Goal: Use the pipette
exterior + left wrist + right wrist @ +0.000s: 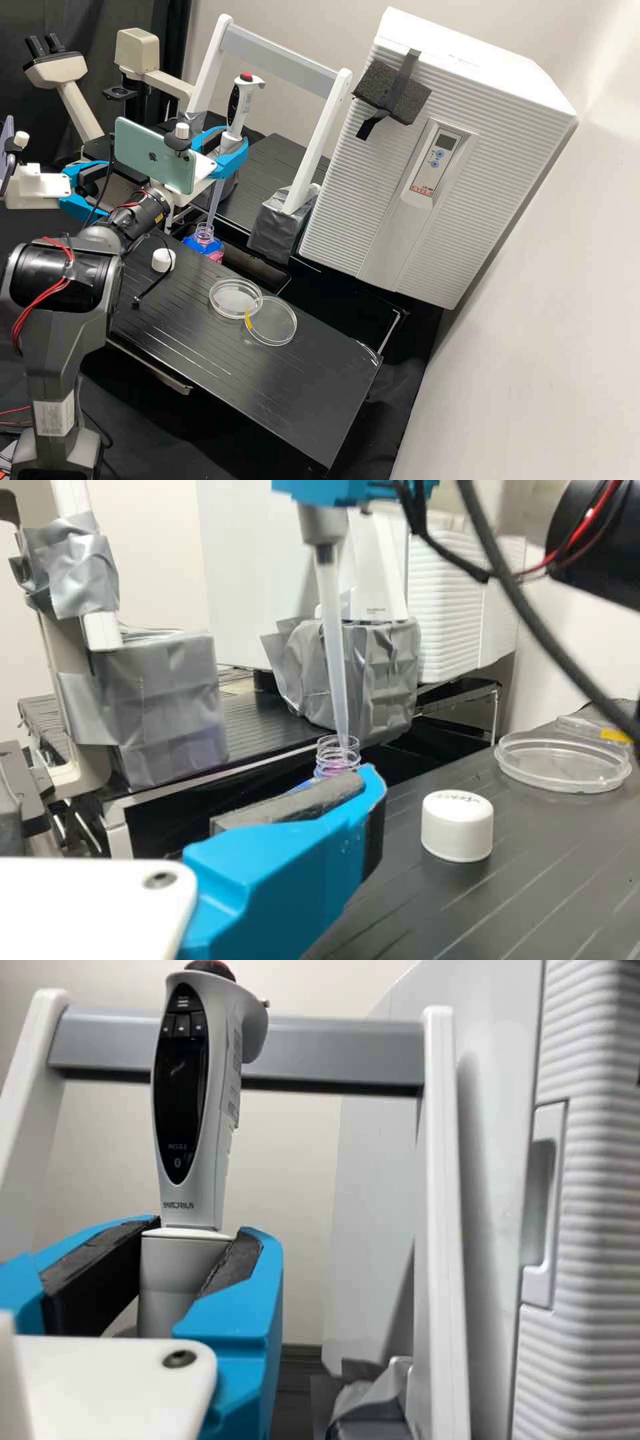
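Observation:
A grey-and-white pipette (239, 103) with a red button stands upright in my right gripper (225, 152), whose blue fingers are shut on its lower body (178, 1275). Its long clear tip (334, 660) points down into the neck of a small open bottle (205, 241) of pink liquid (338, 757). The bottle's white cap (163, 260) lies beside it on the black board. Two clear petri dishes (235, 297) (272, 321) overlap mid-board. My left gripper (103, 189) hovers open at the far left, holding nothing.
A big white ribbed machine (433, 153) fills the right side. A white frame on grey-taped feet (277, 227) stands behind the bottle. A microscope (60, 73) is at the back left. The black board (267, 380) has free room toward its front edge.

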